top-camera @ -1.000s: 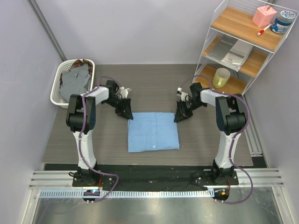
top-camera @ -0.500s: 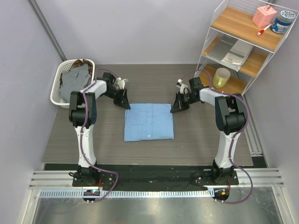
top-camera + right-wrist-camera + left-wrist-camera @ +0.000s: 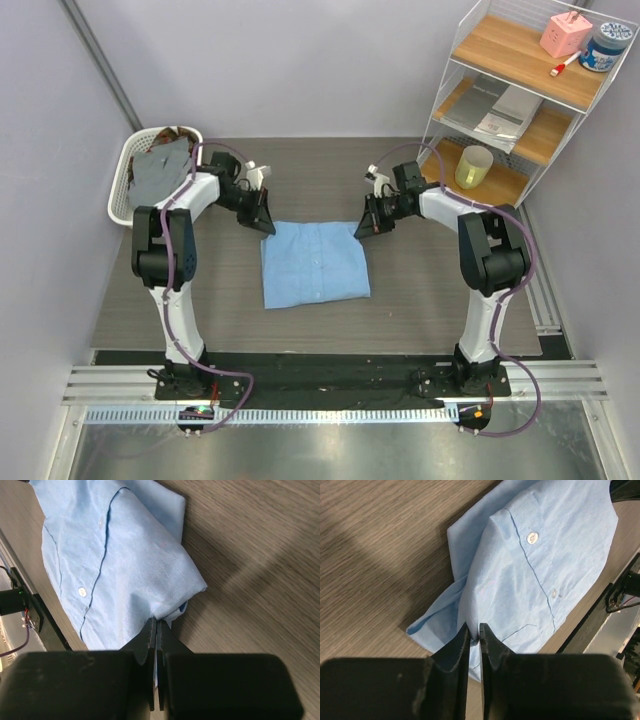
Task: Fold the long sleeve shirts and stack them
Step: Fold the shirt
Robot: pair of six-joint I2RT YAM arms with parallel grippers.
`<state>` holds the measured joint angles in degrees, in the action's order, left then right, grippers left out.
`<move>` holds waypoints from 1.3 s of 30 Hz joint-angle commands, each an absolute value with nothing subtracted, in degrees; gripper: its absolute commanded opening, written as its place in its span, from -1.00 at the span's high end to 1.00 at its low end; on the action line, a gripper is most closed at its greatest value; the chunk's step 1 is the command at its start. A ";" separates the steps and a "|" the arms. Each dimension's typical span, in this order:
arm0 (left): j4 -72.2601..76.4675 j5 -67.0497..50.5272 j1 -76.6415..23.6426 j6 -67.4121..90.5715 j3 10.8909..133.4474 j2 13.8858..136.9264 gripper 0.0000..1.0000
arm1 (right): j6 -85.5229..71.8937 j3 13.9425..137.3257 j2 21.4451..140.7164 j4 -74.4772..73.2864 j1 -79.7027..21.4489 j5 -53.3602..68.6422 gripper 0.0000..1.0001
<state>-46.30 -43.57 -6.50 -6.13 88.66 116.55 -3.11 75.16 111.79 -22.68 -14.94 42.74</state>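
A folded light blue shirt [image 3: 314, 262] lies on the table's middle. My left gripper [image 3: 268, 226] is shut on its far left corner, and the cloth [image 3: 530, 575] shows pinched between the fingertips [image 3: 465, 635] in the left wrist view. My right gripper [image 3: 361, 229] is shut on its far right corner, and the cloth [image 3: 120, 565] is pinched there in the right wrist view. Both corners are lifted slightly. Grey and brown shirts [image 3: 160, 172] lie in a white basket [image 3: 125, 180] at the far left.
A wire shelf [image 3: 520, 100] stands at the far right with a yellow cup [image 3: 473, 167], papers, a pink box and a jar. Walls close the table on the left and at the back.
Both grippers have dragged the blue shirt away from the arm bases toward the back of the table, holding its far corners. The shirt now lies slightly skewed.
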 commanded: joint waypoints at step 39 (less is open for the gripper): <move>-44.12 -44.64 1.48 -7.03 86.40 119.45 0.10 | -12.67 75.93 113.58 -17.48 -13.19 48.34 -0.66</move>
<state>-44.42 -42.96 -0.62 -6.42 84.68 121.23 -16.23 75.00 119.07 -13.26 -14.15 50.72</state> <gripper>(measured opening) 0.405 0.819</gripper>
